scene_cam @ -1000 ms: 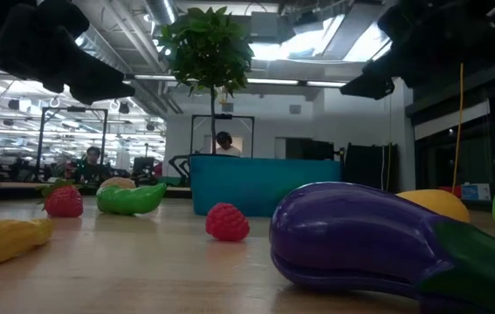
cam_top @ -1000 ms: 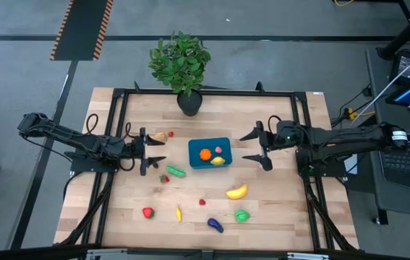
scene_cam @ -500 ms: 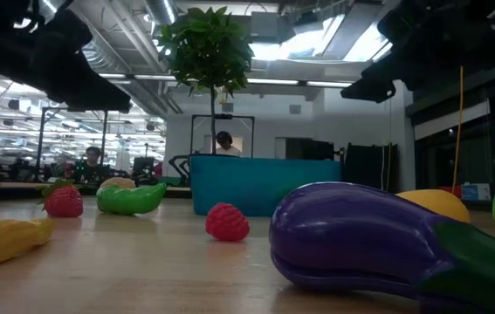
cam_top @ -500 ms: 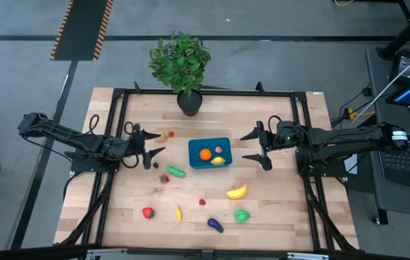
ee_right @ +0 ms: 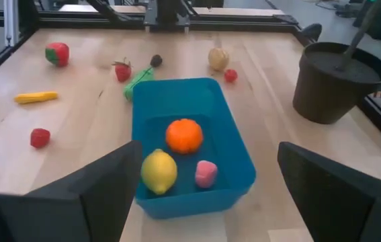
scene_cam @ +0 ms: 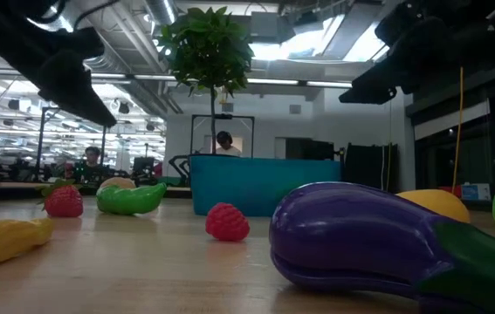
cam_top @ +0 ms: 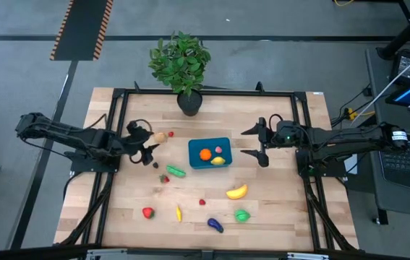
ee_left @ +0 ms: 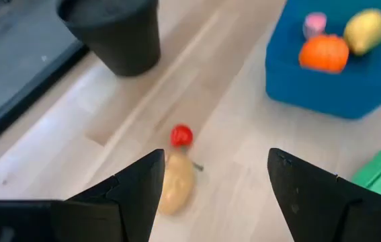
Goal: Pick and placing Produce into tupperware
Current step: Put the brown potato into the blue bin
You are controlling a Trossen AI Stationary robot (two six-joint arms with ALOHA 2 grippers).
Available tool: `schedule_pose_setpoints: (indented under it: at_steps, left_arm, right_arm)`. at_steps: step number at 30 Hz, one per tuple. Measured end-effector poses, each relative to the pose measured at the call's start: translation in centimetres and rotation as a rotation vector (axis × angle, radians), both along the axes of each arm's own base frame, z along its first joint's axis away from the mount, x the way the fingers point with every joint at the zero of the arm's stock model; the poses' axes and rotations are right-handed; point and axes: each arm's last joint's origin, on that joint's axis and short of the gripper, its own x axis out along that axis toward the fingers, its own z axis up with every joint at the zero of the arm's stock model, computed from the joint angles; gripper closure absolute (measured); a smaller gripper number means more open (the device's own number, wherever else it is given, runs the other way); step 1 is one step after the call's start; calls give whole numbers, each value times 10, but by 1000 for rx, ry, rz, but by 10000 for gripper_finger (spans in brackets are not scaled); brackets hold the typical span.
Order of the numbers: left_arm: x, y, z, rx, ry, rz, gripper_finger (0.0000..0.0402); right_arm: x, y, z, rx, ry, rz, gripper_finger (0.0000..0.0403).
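Just ahead of the left tool [ee_left: 214, 185], between its partly open, empty fingers, lie a tan potato [ee_left: 175, 188] and a small red tomato [ee_left: 181, 135] on the desk [ee_left: 244, 154]. Beyond them sits the teal tupperware [ee_left: 324, 84], holding an orange [ee_left: 324, 52], a lemon [ee_left: 365, 29] and a small pink piece [ee_left: 314, 23]. Opposite, the right tool [cam_top: 257, 146] hovers beside the tupperware, spread wide and also empty. More produce lies scattered over the near desk: banana [cam_top: 236, 192], eggplant [cam_top: 215, 224], strawberry [cam_top: 147, 212].
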Motion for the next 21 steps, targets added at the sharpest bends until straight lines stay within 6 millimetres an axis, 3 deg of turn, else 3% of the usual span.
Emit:
schedule_pose_setpoints:
  at_steps: [9,21]
  left_arm:
    - [17,17,-6,-106,230,-8,145]
    - [36,40,-9,-81,412,-94,145]
  right_arm:
    - [0,0,0,20,-2,-4,55]
    - [0,0,0,18,-2,-3,55]
